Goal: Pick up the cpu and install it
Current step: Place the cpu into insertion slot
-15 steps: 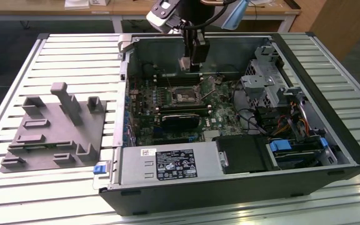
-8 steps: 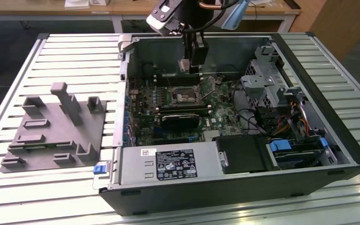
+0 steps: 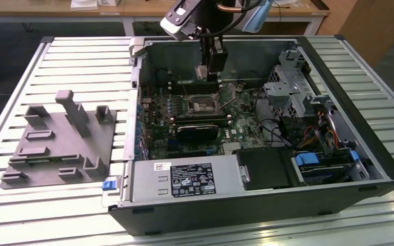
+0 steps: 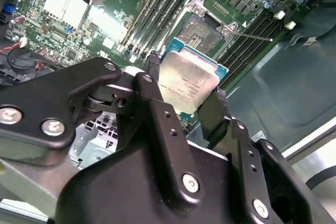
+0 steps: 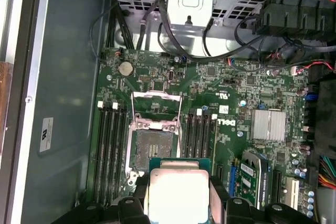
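The cpu [image 4: 190, 77], a flat square chip with a shiny silver top and a green edge, is held by its opposite edges between my black fingers [image 4: 212, 111]. My gripper [image 4: 187, 81] is shut on it. In the first wrist view the cpu [image 5: 178, 195] hangs just beside the open socket [image 5: 152, 148], whose metal frame [image 5: 156, 109] is flipped up. In the exterior view my gripper [image 3: 211, 76] hovers inside the open computer case, above the motherboard and slightly behind the socket [image 3: 202, 105].
The case [image 3: 252, 205] lies open on a slatted metal table [image 3: 80, 56]. Memory slots [image 5: 113, 145] flank the socket. A drive cage [image 3: 286, 92] and cables stand at the exterior view's right. A grey fixture block [image 3: 60, 138] sits left of the case.
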Robot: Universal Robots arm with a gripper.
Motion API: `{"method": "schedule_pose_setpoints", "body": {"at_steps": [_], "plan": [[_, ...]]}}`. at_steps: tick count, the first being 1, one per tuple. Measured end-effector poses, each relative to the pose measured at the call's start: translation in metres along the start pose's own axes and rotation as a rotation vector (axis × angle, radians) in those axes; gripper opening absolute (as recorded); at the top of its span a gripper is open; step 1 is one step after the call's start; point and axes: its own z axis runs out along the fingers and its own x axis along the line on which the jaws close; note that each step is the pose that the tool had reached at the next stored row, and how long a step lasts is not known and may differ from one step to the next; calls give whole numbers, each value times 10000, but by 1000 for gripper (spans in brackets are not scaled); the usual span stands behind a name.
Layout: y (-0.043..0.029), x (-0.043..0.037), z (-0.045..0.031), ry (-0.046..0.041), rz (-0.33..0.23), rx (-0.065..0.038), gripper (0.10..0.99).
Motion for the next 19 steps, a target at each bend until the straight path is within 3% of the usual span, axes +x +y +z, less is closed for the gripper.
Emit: {"method": "schedule_pose_setpoints", "body": {"at_steps": [18, 19], "plan": [[51, 49, 148, 15, 3, 207, 541], [80, 79, 319, 19, 3, 294, 541]]}}
